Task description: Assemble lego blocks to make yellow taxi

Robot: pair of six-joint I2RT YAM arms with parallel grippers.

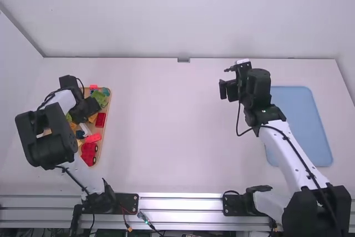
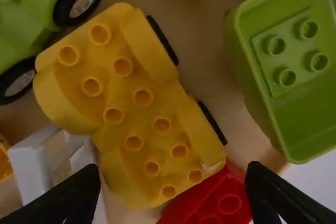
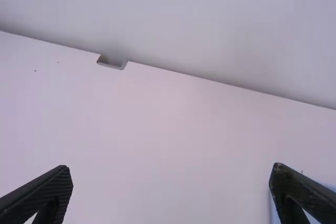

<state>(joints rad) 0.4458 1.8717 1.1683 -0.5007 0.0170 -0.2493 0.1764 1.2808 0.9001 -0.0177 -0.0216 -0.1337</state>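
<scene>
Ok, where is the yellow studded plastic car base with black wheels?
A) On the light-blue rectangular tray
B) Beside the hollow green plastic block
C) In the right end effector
B: the left wrist view shows the car base with the green block next to it, across a gap.

Smooth white rectangular surface, small grey notch midway along far edge. At left, tan flat-bottomed tray, partly hidden, bearing crowded plastic toy blocks in red, yellow, green, white. At right, well apart from tray, flat light-blue rectangular mat, corners rounded, longer sides running near to far.
</scene>
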